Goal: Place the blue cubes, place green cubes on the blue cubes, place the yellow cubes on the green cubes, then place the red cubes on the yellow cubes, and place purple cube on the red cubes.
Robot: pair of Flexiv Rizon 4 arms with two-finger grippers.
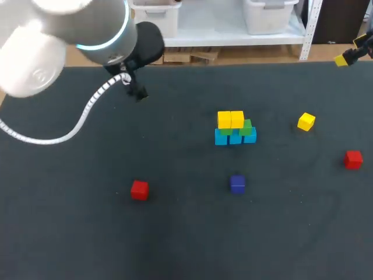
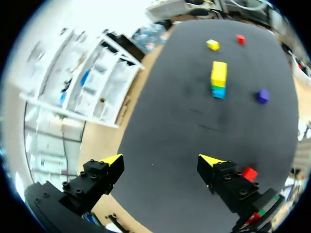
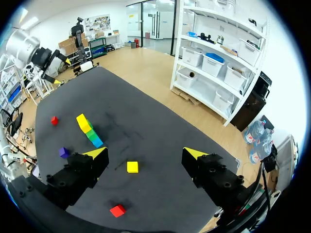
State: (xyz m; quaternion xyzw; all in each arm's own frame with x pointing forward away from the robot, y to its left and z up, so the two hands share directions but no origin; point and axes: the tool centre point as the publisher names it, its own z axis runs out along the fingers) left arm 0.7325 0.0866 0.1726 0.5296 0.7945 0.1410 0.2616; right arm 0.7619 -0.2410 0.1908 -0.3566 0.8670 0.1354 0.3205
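Observation:
A stack stands mid-table: a row of blue cubes, green cubes on them, and two yellow cubes on top. A loose yellow cube lies to its right. One red cube sits near the right edge, another red cube at front left. The purple cube lies in front of the stack. My left gripper hangs open and empty over the table's far left part, the stack well ahead of it. My right gripper is open and empty at the far right corner, well away from the loose yellow cube.
The dark table holds only the cubes. My left arm and its white cable take up the far left corner. In the left wrist view a red cube lies beside one finger.

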